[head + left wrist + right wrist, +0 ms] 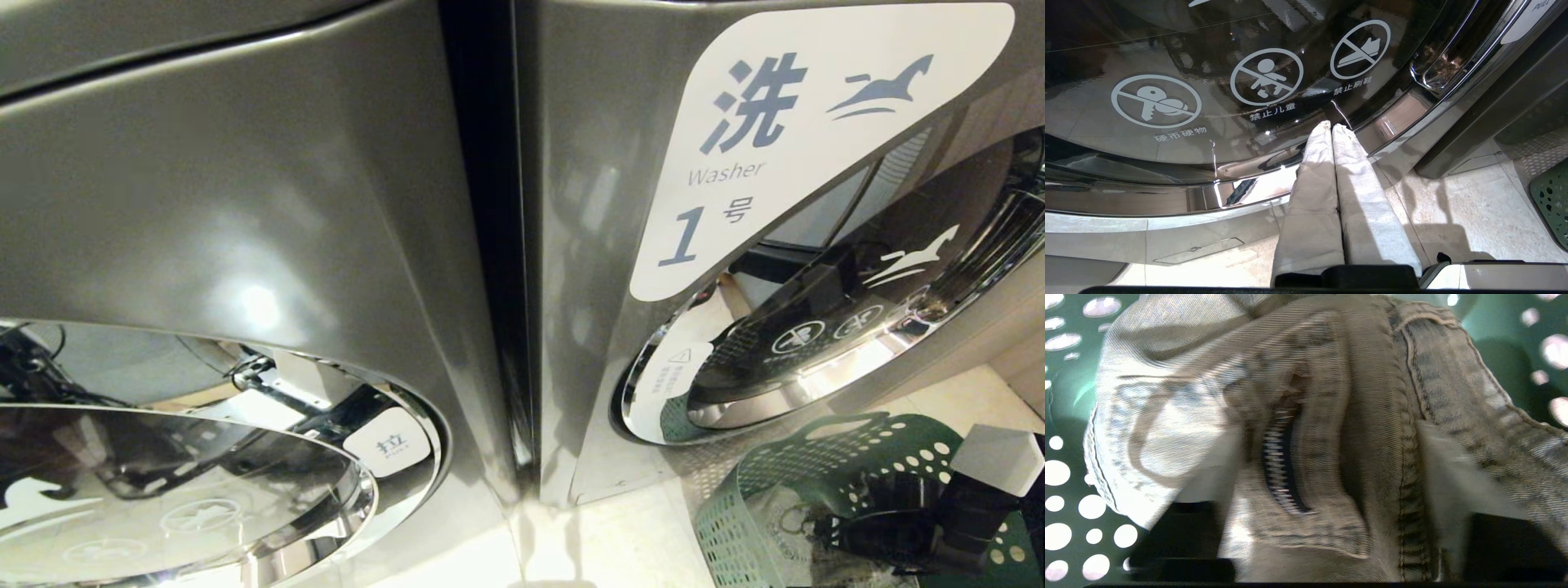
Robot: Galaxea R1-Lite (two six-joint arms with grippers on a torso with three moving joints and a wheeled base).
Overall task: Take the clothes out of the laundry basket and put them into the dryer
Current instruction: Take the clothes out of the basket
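The green laundry basket (727, 523) stands on the floor at the lower right, below the closed round door (857, 310) of the machine labelled Washer 1. Pale denim clothes (775, 506) lie in it. My right gripper (816, 531) reaches down into the basket. In the right wrist view, jeans (1331, 416) with a zipper fill the space between its white fingers (1453, 477), which stand wide apart on either side of the bunched denim; the gripper (1327, 465) is open. Nothing shows which machine is the dryer. My left gripper (1332, 126) is parked and shut, with nothing in it.
The left machine's glass door (163, 490) is closed, with a pull tag (390, 445) at its edge; my left gripper hangs just in front of it. Pale tiled floor (604, 539) runs between the machines and the basket. The basket's perforated wall (1069, 396) surrounds the jeans.
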